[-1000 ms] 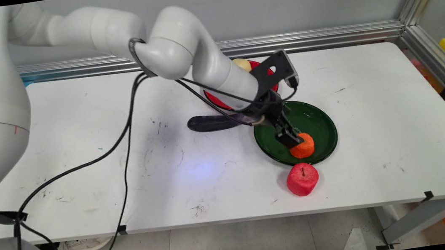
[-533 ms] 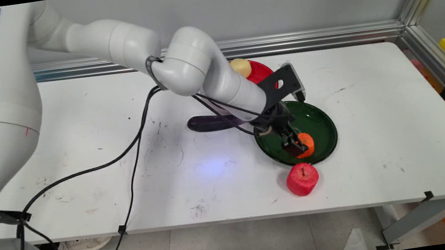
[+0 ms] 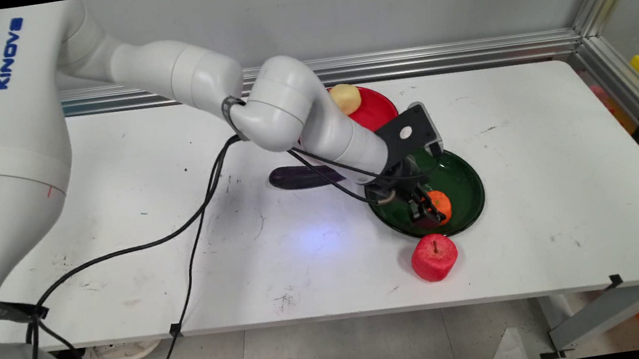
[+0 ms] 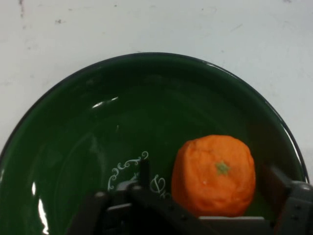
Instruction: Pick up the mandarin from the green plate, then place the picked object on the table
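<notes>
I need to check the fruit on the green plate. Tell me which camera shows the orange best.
The hand view. The orange is mostly unobstructed, its stem mark visible, sitting on the green plate between the open fingers of the end effector. In the main view the orange is small and partly hidden by the end effector.

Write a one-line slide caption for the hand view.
Open gripper straddling an orange that sits in a green plate on the white table.

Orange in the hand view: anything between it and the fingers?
No. In the hand view the orange sits between the open fingers on the green plate, nothing intervening.
</notes>
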Robot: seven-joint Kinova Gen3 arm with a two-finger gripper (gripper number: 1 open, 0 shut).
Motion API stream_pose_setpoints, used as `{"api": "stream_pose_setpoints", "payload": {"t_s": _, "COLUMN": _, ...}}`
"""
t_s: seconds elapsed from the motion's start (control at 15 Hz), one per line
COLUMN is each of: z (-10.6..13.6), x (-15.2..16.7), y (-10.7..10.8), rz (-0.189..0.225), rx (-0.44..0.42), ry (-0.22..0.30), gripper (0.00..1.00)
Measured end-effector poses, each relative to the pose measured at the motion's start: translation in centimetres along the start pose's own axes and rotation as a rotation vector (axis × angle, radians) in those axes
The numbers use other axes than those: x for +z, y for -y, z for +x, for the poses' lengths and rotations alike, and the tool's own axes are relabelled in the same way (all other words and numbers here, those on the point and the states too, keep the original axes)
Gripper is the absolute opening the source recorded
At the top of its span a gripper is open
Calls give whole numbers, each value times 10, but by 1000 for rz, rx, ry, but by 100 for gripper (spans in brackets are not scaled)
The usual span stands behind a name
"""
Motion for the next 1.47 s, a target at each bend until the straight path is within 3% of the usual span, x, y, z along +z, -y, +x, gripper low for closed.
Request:
{"api": "stream_pose_setpoints", "payload": {"t_s": 0.8, "z": 3, "x": 0, "y": 4, "rz": 7, "rx": 2, "ry": -12, "gripper": 0}}
{"api": "stream_pose_setpoints", "payload": {"t_s": 1.2, "z": 15, "x": -41, "y": 17, "rz": 14, "rx": -10, "ry": -16, "gripper": 0}}
{"api": "stream_pose_setpoints", "payload": {"t_s": 1.47, "z": 7, "x": -74, "y": 26, "rz": 25, "rx": -8, "ry": 11, "gripper": 0}}
